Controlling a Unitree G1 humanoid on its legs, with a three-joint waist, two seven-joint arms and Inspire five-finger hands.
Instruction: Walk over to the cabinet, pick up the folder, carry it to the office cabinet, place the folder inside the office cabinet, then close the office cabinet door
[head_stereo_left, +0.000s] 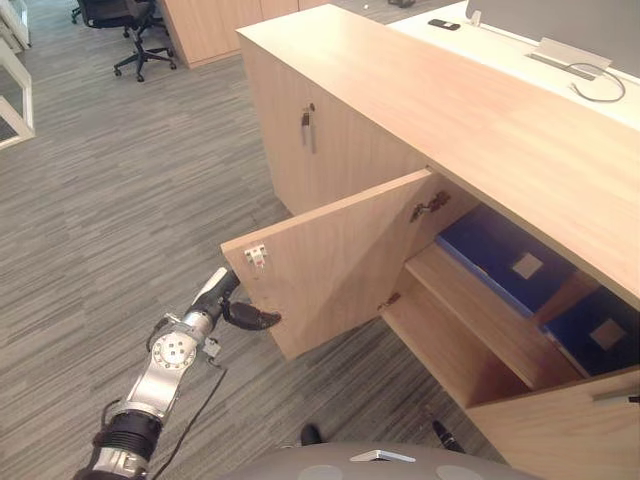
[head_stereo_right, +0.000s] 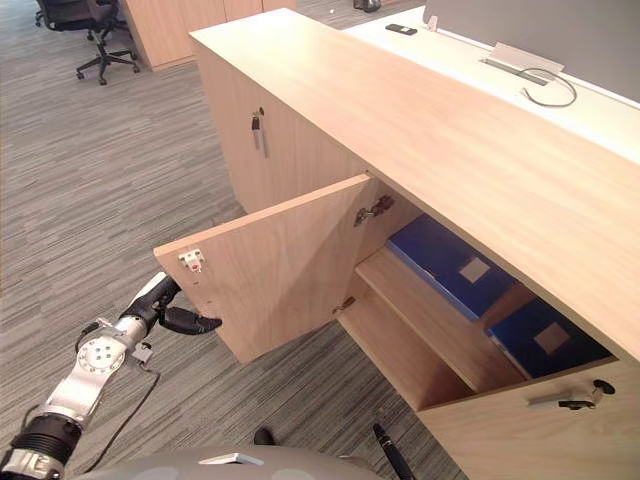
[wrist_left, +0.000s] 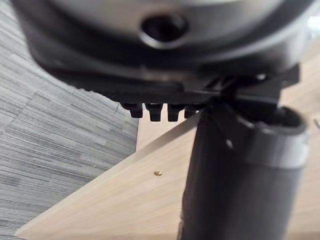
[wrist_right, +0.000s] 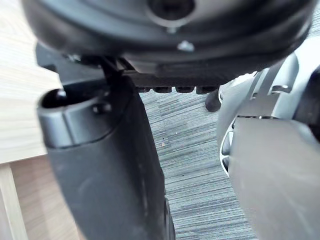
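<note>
Grey striped carpet (head_stereo_left: 110, 190) covers the floor, with an office chair (head_stereo_left: 125, 25) at the upper left of the frame. A long light-wood office cabinet (head_stereo_left: 450, 110) runs diagonally from upper centre to the right edge. Its door (head_stereo_left: 340, 260) stands swung open at centre frame, inner face towards the camera, with a small white catch (head_stereo_left: 256, 255) at its upper free corner. Inside, a blue folder (head_stereo_left: 500, 262) lies flat on the upper shelf (head_stereo_left: 480, 320), and a second blue folder (head_stereo_left: 595, 335) lies just beside it at the right edge. The left hand (head_stereo_left: 232, 300) is at lower left, at the door's free edge below the catch, thumb pointing towards the door. It is open. The right hand (wrist_right: 165, 45) appears in its wrist view above the carpet, beside a wood panel; its state cannot be determined.
</note>
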